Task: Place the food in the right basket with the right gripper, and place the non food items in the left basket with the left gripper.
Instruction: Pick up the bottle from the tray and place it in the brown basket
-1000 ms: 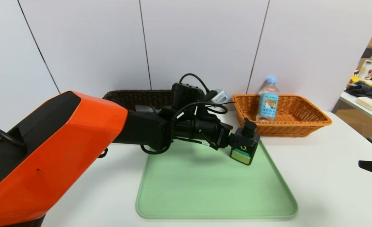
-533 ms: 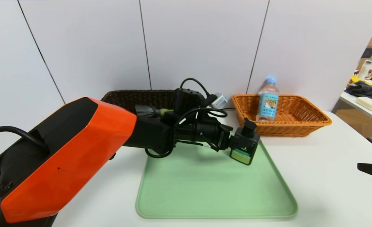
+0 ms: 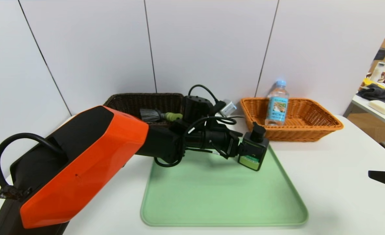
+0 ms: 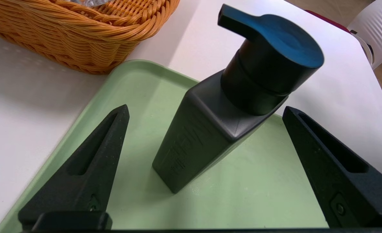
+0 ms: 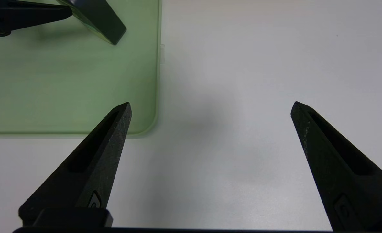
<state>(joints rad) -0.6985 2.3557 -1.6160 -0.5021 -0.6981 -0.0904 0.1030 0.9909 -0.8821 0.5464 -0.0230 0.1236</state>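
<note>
Left wrist view: left gripper, having lowered slightly, spreads wide around the squat black pump bottle, untouched, ready for closing.

Left arm: reaches low across the front toward the robot's right, orange shell nearest the head camera.
Left gripper: roughly level, jaws spread wide, nothing clamped.
Right gripper: parked at the right edge, tilted downward, jaws wide apart, nothing between them.
</note>
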